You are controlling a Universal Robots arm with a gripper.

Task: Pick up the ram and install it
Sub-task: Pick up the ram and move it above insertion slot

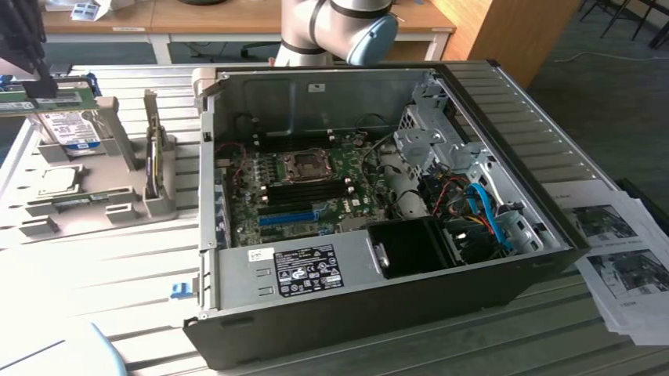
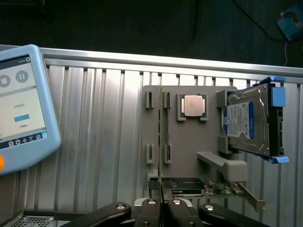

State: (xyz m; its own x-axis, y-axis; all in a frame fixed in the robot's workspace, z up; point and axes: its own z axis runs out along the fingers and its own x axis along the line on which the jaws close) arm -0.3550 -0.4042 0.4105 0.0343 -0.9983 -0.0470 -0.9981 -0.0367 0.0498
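The ram [image 1: 58,102] is a thin green stick hanging level above the grey fixture [image 1: 105,196] at the exterior view's left. My gripper [image 1: 34,88] is shut on it from above. In the wrist view the ram [image 2: 161,137] appears edge-on, running away from my closed fingertips [image 2: 155,195], with the gripper [image 2: 161,193] over the fixture's slotted holders [image 2: 149,99]. The open computer case [image 1: 544,235] lies in the middle. Its motherboard [image 1: 303,188] faces up, with black memory slots near the processor socket [image 1: 306,162].
On the fixture stand a silver hard drive [image 2: 246,123], a loose processor [image 2: 192,105] and an upright card [image 1: 157,168]. A blue-edged pendant screen [image 2: 21,109] lies beside it. Papers [image 1: 622,258] sit at the exterior view's right. The arm's base [image 1: 334,27] rises behind the case.
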